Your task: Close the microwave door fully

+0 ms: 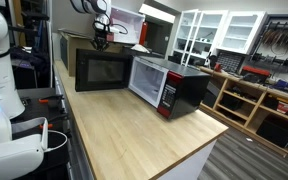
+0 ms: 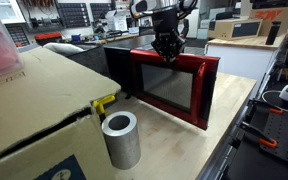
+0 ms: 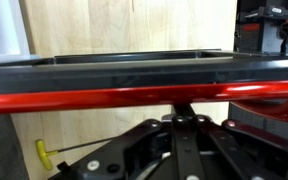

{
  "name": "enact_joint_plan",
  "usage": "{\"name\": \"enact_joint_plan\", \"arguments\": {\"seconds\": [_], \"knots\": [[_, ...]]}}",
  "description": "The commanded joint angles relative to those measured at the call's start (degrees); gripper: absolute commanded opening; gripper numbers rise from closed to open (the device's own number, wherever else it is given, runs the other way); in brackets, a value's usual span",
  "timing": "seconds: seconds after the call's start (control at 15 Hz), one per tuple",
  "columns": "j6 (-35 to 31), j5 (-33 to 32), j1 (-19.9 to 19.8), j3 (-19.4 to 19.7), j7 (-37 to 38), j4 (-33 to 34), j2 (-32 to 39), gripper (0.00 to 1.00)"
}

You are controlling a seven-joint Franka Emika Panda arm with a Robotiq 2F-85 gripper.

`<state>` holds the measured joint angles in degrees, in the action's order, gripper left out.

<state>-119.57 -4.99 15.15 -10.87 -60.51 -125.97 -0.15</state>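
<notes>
The long countertop of pale wood (image 1: pixel 154 140) carries everything here. Toward its far end stands the boxy microwave with the glossy black top and the red front (image 1: pixel 184 85). Its door, a wide rectangular panel with a dark glass window (image 1: pixel 102 70), stands swung far out from the body on its hinge. In an exterior view I see the black inner face. In an exterior view from the opposite side the red-framed outer face (image 2: pixel 174 88) looks toward the brown cardboard box (image 2: pixel 34 100) in the foreground.

I judge that the door is light and stiff, and that it turns easily on the hinge until the latch, where a firmer push is probably needed. The glass and the glossy frame are smooth, so a fingertip may slide on them. I would not squeeze it. The best place to press is, I think, the red frame near the free side, far from the hinge, and not the window.

My pincer, a black two-finger gripper (image 2: pixel 167 47), hangs at the top edge of the door or just above it. In the wrist view this top edge (image 3: pixel 134 85) crosses the whole picture as a black band and a red band and hides my fingertips. The pincer is shut, but I cannot tell if it touches the door.
</notes>
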Motion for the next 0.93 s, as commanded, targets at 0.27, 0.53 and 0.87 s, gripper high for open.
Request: {"name": "enact_joint_plan", "arguments": {"seconds": [0.27, 0.53, 0.87], "knots": [[1.0, -3.4, -2.8, 0.1, -1.1, -2.5, -1.3, 0.0], [0.9, -6.8, -3.9, 0.6, -0.4, -3.4, -1.6, 0.0], [0.3, -13.2, -5.7, 1.7, 1.5, -4.9, -3.2, 0.0]]}}
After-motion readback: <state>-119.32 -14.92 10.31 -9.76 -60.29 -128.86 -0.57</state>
